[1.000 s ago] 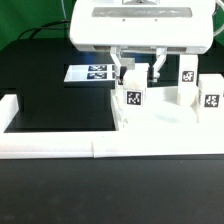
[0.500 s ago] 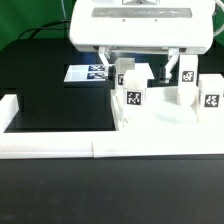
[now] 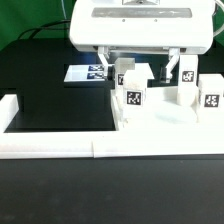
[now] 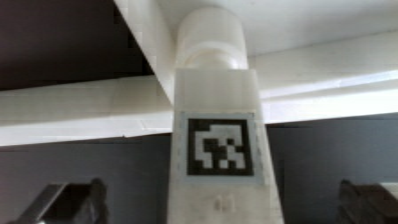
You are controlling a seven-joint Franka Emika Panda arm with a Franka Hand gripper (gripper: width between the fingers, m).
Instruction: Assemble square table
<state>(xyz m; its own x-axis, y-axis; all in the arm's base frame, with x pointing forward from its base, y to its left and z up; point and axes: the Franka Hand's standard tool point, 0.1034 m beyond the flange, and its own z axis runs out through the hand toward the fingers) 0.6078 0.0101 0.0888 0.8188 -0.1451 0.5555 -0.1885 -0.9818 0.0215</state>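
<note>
On the bench, the square table looks well underway, with legs standing on the plate.

You can count four tagged legs in the exterior view: one at the near corner (image 3: 132,98), one behind it under the arm (image 3: 127,76), one at the far right (image 3: 187,78) and one at the near right (image 3: 210,96), all upright on the one white plate (image 3: 160,125), which sits against the white rails (image 3: 60,148) on that view's right. Whether each leg is screwed home you cannot tell. The hand (image 3: 141,70) hangs over the plate with its fingers wide apart, holding nothing; the wrist view shows a leg (image 4: 217,130) between the fingers (image 4: 71,205), untouched. One marker board (image 3: 88,73) lies behind. I judge tightening the legs is what remains.
</note>
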